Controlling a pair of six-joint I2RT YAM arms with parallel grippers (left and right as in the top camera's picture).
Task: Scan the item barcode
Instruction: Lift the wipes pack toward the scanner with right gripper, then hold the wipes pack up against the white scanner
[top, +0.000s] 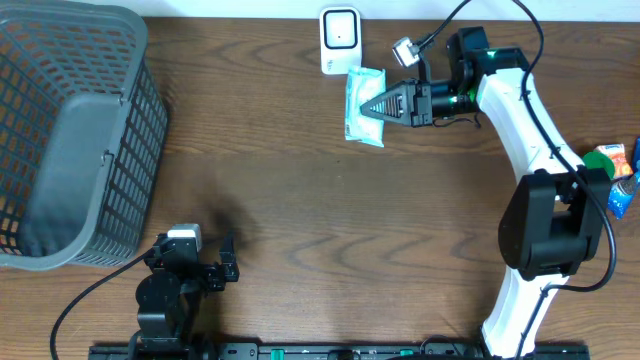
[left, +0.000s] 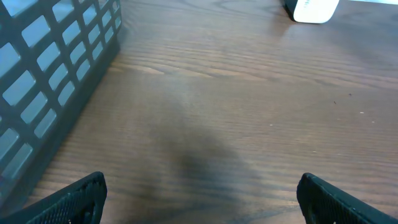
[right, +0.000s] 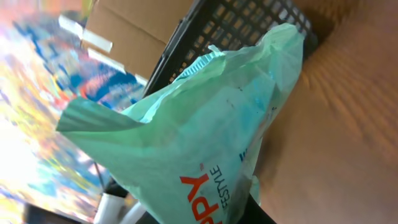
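Packet in right gripper

I have the basket on the surface's left side and the scanner at the far edge, mid-width. The packet is just in front of it, in the right claw. The left claw sits near the front, right of the basket. Some items lie at the right edge, on the surface, I think.

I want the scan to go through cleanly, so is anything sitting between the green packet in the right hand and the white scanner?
Nothing visible does. The right hand grips the green packet just below the white scanner in the overhead view, and the packet's top edge almost reaches the scanner's base.
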